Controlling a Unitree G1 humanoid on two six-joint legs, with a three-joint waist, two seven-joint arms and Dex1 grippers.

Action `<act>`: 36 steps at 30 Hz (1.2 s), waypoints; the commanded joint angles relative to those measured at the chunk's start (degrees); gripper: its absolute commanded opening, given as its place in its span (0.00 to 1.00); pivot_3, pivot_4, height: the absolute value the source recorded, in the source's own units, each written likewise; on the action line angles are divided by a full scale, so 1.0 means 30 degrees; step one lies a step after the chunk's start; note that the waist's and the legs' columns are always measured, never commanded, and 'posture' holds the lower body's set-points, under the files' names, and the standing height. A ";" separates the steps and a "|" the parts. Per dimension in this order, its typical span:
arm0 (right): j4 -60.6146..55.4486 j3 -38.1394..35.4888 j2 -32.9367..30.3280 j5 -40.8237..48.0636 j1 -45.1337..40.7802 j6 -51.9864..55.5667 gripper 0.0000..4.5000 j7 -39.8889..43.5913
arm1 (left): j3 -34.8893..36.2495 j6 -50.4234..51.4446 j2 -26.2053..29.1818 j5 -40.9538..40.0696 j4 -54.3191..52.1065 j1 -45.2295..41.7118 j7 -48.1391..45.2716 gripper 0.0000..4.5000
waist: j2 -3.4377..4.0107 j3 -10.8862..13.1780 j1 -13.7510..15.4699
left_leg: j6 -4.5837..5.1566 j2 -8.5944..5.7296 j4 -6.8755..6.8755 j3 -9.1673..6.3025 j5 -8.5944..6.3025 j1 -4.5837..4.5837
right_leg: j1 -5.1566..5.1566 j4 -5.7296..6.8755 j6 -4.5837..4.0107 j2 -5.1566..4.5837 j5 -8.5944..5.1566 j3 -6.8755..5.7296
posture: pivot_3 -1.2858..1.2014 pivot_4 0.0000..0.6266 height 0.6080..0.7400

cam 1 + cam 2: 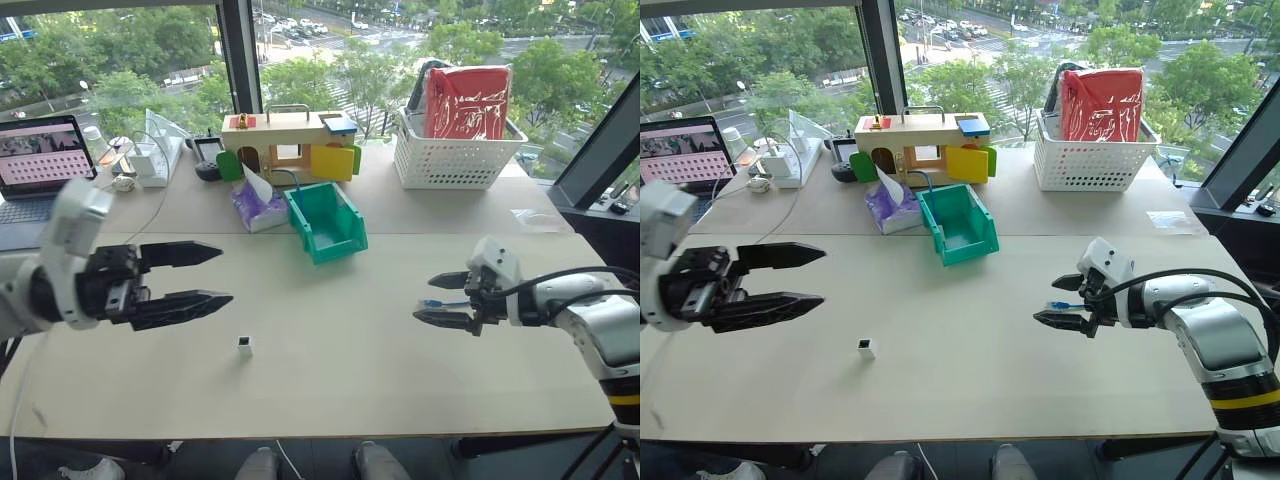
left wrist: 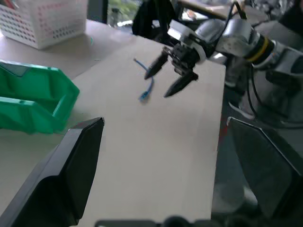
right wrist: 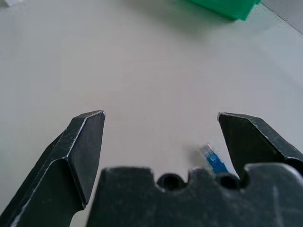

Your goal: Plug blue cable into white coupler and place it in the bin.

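The blue cable (image 1: 432, 302) lies on the table at the right, its clear plug (image 3: 212, 157) showing just under my right gripper. That right gripper (image 1: 425, 298) hovers over the cable with its jaws open and nothing between them. The white coupler (image 1: 245, 346) stands alone on the table near the front, left of centre. My left gripper (image 1: 225, 275) is raised above the table to the coupler's upper left, open and empty, pointing right. The green bin (image 1: 325, 222) sits at mid-table with its cut-away front toward me; in the left wrist view the bin (image 2: 33, 104) is far from the right gripper (image 2: 165, 82).
A white lattice basket (image 1: 455, 150) with a red bag stands at the back right. A wooden toy house (image 1: 285, 140) and a purple tissue pack (image 1: 255, 208) sit behind the bin. At the back left are a laptop (image 1: 40, 155) and a white cord (image 1: 160, 190).
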 commanded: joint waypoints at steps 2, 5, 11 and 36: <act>0.2668 -0.0298 0.0197 -0.0803 -0.0532 -0.2029 0.98 0.0578 | -0.5839 -0.0825 -0.2397 0.4873 0.3894 -0.7614 -0.3093 1.00 | 0.0013 0.0020 0.0134 | 0.0001 -0.0002 -0.0014 -0.0036 0.0000 -0.0012 | 0.0000 0.0010 -0.0028 0.0014 0.0007 -0.0013 | 0.52 0.24 0.94; 0.5042 0.0155 0.0182 -0.1314 -0.1154 -0.2881 0.98 0.1715 | -0.7251 -0.0933 -0.3953 0.6094 0.4173 -0.9386 -0.4100 1.00 | -0.0001 0.0028 0.0234 | 0.0000 -0.0017 0.0036 -0.0082 0.0002 -0.0067 | 0.0020 -0.0018 -0.0077 0.0019 0.0056 -0.0040 | 0.52 0.24 0.94; 0.9296 0.1975 0.0220 -0.3422 -0.3240 -0.5541 0.98 0.4182 | -0.8385 -0.1032 -0.3695 0.8024 0.3552 -0.7891 -0.5692 1.00 | 0.0008 0.0045 -0.0279 | 0.0011 -0.0033 0.0029 -0.0049 -0.0008 -0.0100 | -0.0026 -0.0021 -0.0065 -0.0014 0.0061 0.0000 | 0.52 0.24 0.94; 0.7539 0.3230 0.4309 -0.4169 -0.4723 -0.5651 0.01 0.6177 | -0.8515 -0.2879 -0.8559 1.1129 0.4064 -0.6993 -0.4177 1.00 | 0.0005 0.0063 -0.0277 | 0.0001 -0.0041 0.0073 -0.0097 0.0000 -0.0022 | 0.0008 0.0173 -0.0075 -0.0004 0.0057 -0.0011 | 0.52 0.24 0.94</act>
